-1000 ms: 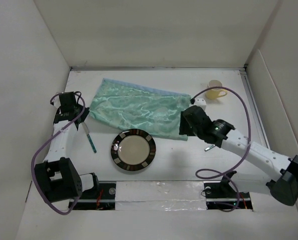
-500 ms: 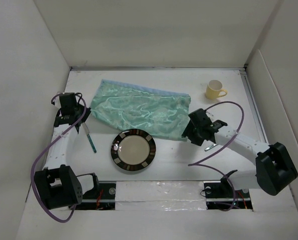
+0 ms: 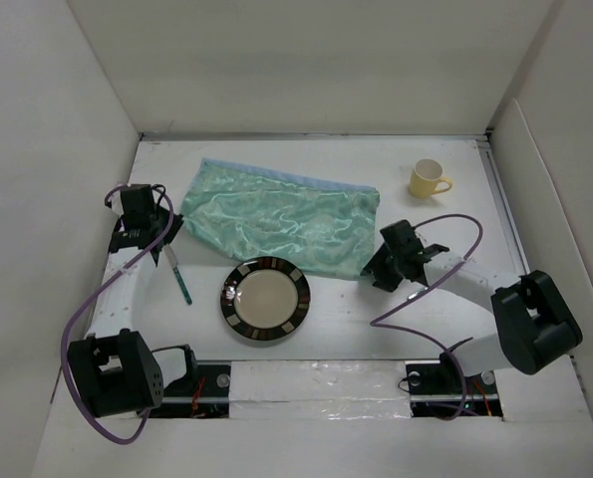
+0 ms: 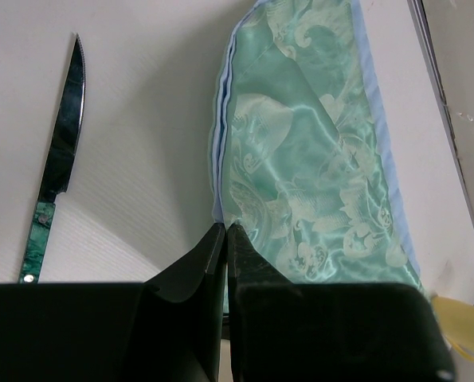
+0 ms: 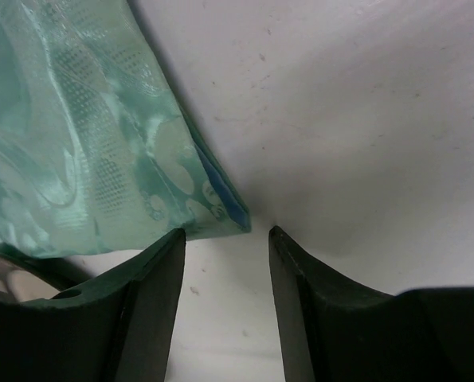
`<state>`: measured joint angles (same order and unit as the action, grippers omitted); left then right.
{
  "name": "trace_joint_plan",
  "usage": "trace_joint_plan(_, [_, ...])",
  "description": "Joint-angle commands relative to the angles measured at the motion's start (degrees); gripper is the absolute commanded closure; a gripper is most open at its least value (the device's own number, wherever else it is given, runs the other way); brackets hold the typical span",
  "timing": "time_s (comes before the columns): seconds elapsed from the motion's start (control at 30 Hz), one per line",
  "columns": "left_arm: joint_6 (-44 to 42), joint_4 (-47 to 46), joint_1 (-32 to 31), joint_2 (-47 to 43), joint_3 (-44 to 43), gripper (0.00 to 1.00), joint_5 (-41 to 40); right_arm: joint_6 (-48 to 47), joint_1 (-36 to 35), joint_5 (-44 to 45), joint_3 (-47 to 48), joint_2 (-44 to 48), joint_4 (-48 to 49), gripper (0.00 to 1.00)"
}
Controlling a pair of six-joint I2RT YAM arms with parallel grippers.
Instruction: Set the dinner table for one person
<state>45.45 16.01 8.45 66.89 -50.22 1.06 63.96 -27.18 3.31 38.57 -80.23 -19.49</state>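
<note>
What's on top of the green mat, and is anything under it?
Nothing lies on the mat; its top is bare. Whatever is beneath is covered by the cloth and cannot be seen.

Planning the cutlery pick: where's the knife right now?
In the top view, the knife lies left of the plate, between it and the left arm.

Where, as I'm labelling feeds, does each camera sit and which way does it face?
Top external: above and behind the arms, looking down on the dinner table; both arms show.
Left wrist: on the left arm, looking along the shut left gripper at the edge of the teal mat, knife beside.
Right wrist: on the right arm, looking down through the open right gripper at the mat's corner.
Shared: all three show the mat; top and left wrist show the knife.
</note>
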Motion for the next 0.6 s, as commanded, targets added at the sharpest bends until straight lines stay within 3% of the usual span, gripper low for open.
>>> trace_joint_plan(0.0, [-0.89,-0.54,-0.10,-0.98,-0.58,1.00,-0.09,1.60,0.72,1.35,-0.77,-3.00,2.26,0.50])
trace_joint_plan(0.13, [-0.98,-0.54,-0.10,-0.98,-0.76,1.00,-0.44,1.95,1.25,0.29,-1.13,-4.06,4.02,0.58])
trace_joint_plan(0.27, [-1.07,-0.37,-0.10,-1.24,-1.11,1.00,-0.45,1.87,1.78,2.22,0.19,-3.80,2.71,0.81])
trace_joint_plan(0.47, [-0.98,-1.24,0.42,-1.24,-2.51,1.00,-0.45,-2.78,3.80,5.39,3.35,0.94,2.79,1.00])
trace_joint_plan(0.57, [-0.45,-2.38,1.04,-0.89,-4.70,1.00,0.34,-7.09,4.85,6.01,8.35,2.88,0.78,1.00])
